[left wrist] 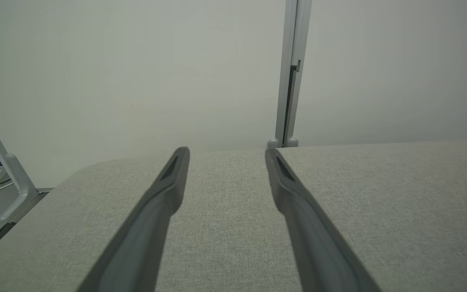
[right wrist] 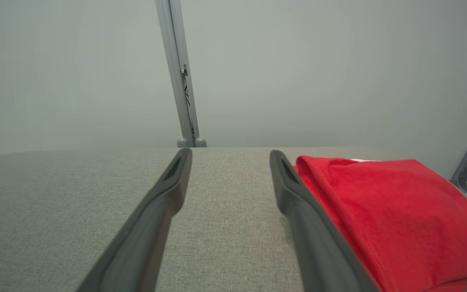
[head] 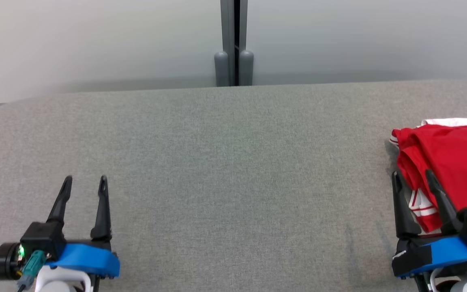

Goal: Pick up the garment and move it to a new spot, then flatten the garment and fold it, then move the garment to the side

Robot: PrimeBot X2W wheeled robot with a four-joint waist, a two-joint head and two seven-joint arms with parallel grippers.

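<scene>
Two long-fingered dark grippers, both spread wide, nothing between the jaws. Near left: left gripper over the grey woven-fabric tabletop, fingers pointing to the far side. Near right: right gripper. A folded red cloth garment with white striped trim lies at the tabletop's right edge, just right of that gripper's right finger; contact unclear. A pale grey partition wall stands beyond the far edge.

Soft, even overhead light, faint shadows, sharp focus, mild wide-angle wrist distortion.
</scene>
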